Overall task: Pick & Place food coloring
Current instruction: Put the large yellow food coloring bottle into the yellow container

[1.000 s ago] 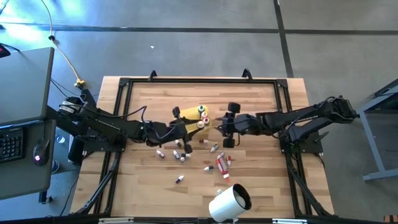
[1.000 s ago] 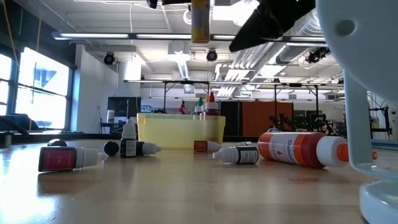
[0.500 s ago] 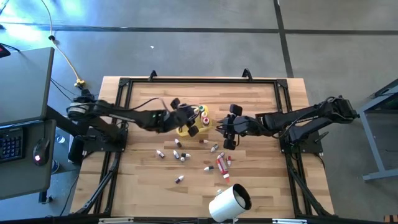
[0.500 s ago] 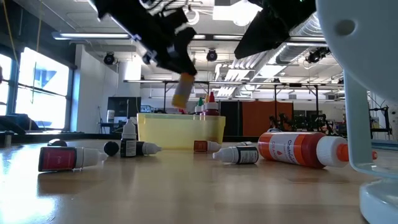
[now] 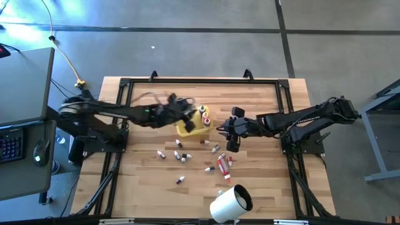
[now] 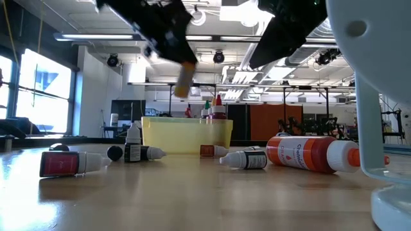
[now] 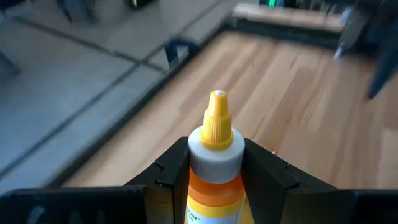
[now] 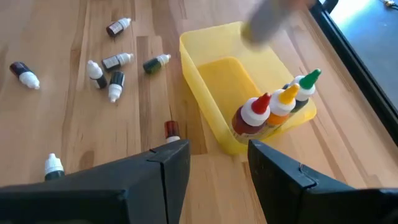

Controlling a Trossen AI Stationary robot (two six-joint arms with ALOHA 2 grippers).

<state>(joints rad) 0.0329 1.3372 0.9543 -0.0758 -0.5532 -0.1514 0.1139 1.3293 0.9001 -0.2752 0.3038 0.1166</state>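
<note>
My left gripper (image 5: 185,112) is shut on an orange dropper bottle (image 7: 215,149) with a white collar and yellow tip, above the far-left part of the yellow tray (image 5: 186,129). In the low view that bottle (image 6: 185,80) hangs tilted over the tray (image 6: 186,135). Three bottles (image 8: 281,99) with red, orange and green tips stand upright at one end of the tray (image 8: 217,74). Several small bottles (image 5: 181,156) and a red tube (image 5: 221,164) lie on their sides on the table. My right gripper (image 8: 214,171) is open, hovering just right of the tray (image 5: 229,134). My left gripper pinches the orange bottle between its two fingers (image 7: 171,168), one on each side of the body just under the white collar (image 7: 214,163). The cap and tip stick out past the fingers. The bottle is lifted clear of the table and tilted over the tray.
A large white cylinder (image 5: 230,203) lies near the table's near edge, filling the right of the low view (image 6: 379,96). A red-and-white tube (image 6: 308,154) and small bottles (image 6: 70,162) lie between it and the tray. A black frame (image 5: 200,81) rims the table.
My left gripper has carried the orange bottle from the near-left of the tray toward the table's far edge, ending over the tray. It has turned on the way, and the bottle has gone from upright to tilted. My right gripper has stayed open and almost still.
</note>
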